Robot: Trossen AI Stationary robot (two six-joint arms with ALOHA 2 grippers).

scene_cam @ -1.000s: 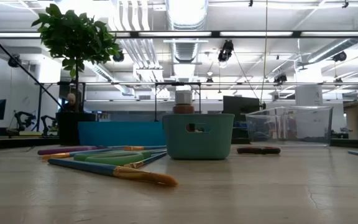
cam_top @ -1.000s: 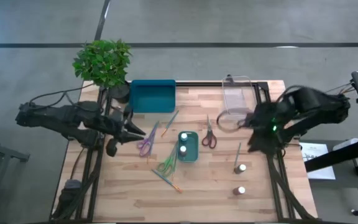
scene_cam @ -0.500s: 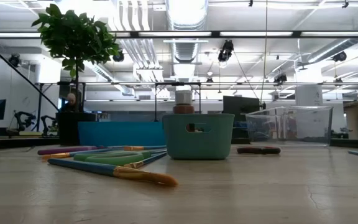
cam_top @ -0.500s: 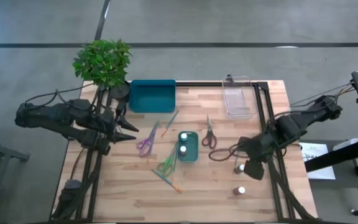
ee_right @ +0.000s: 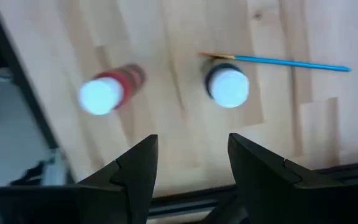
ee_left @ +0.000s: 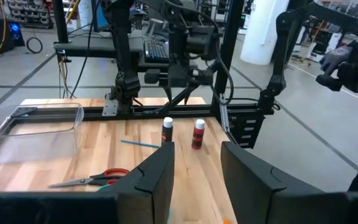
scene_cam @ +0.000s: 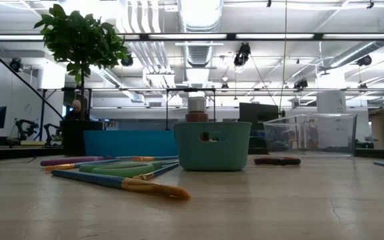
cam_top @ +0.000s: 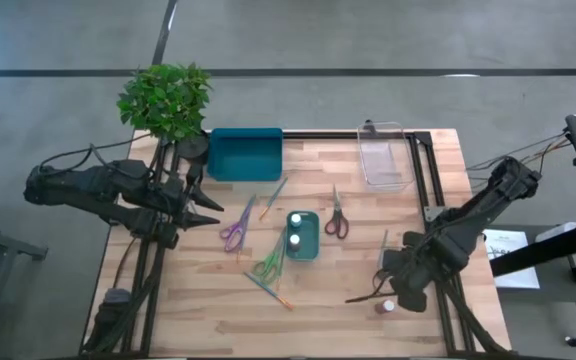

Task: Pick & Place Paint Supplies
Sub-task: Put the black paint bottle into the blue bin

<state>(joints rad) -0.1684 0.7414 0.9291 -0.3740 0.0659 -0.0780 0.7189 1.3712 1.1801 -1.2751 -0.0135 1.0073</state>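
High view: the wooden worktop (cam_top: pixel 318 300) carries everything. At its far left corner stands a potted plant (cam_top: pixel 167 100). Beside the plant, at the far edge, lies a large teal tray (cam_top: pixel 245 153), and further along that edge, toward the right, a clear plastic tray (cam_top: pixel 383 158).

The left arm waits over the left edge, its left gripper (cam_top: pixel 211 208) pointing inward; in the left wrist view its two fingers (ee_left: pixel 156 180) stand apart with nothing between them. The right arm reaches in from the right edge, and the right gripper (cam_top: pixel 400 280) hangs over the near right part of the worktop. In the right wrist view its fingers (ee_right: pixel 135 167) are spread, grasping nothing, above two white-capped paint pots: a red one (ee_right: pixel 104 92) and a dark one (ee_right: pixel 227 84). A blue-handled brush (ee_right: pixel 278 61) lies just beside the dark pot.

Near the middle sits a small teal bin (cam_top: pixel 303 235) with two more white-capped pots (cam_top: pixel 294 229) inside. Red-handled scissors (cam_top: pixel 336 214) lie between the bin and the clear tray. Purple-handled scissors (cam_top: pixel 236 227) lie left of the bin, green-handled scissors (cam_top: pixel 269 262) just beside its near left corner. One thin brush (cam_top: pixel 273 192) lies near the big teal tray, another (cam_top: pixel 269 289) toward the near edge.
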